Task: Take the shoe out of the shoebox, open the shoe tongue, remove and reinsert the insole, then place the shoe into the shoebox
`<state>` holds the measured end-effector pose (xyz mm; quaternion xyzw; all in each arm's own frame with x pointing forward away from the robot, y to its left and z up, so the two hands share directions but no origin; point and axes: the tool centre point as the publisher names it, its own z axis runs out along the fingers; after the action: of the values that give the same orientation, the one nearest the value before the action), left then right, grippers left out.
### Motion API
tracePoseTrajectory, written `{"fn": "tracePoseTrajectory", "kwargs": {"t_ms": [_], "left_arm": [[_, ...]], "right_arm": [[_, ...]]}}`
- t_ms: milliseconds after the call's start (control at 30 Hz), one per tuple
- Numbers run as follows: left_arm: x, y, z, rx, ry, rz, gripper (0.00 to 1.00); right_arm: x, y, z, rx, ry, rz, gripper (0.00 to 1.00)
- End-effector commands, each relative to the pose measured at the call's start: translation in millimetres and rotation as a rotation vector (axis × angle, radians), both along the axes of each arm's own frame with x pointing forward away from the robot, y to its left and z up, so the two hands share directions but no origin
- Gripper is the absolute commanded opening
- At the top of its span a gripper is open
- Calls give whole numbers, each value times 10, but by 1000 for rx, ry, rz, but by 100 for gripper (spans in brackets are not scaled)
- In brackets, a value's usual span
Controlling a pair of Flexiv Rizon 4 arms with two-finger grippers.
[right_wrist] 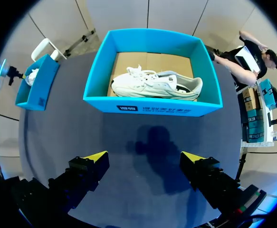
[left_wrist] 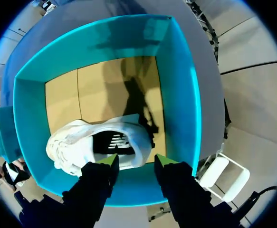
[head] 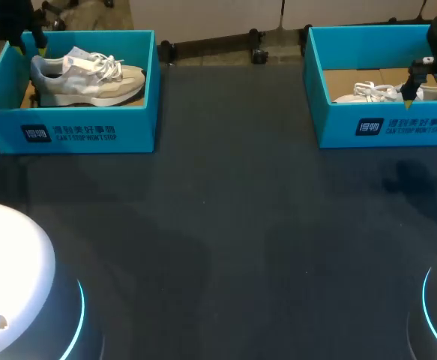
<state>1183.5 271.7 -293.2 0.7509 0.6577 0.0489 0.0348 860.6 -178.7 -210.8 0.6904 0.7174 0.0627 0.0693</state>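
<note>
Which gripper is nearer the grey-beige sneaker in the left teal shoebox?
Left. The left gripper hangs open above the heel of the sneaker; the right gripper is above the table before the other shoebox.

Left shoebox (head: 91,133) holds a shoe (head: 91,79); right shoebox (head: 398,127) (well apart) holds another.

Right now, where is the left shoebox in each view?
Head view: the left shoebox sits at the upper left.
Left wrist view: the left shoebox lies directly below the left gripper.
Right wrist view: the left shoebox is small and far off, beside the right shoebox.
Shared landmark: the pale sneaker inside it.
</note>
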Motion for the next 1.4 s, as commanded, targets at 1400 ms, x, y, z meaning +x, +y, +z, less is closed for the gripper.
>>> {"fn": "tracePoseTrajectory", "kwargs": {"t_ms": [1400], "left_arm": [[49,115,-609,13,99,45,58]], "right_arm": [[-6,-2,-5,1,-2,0,100]]}}
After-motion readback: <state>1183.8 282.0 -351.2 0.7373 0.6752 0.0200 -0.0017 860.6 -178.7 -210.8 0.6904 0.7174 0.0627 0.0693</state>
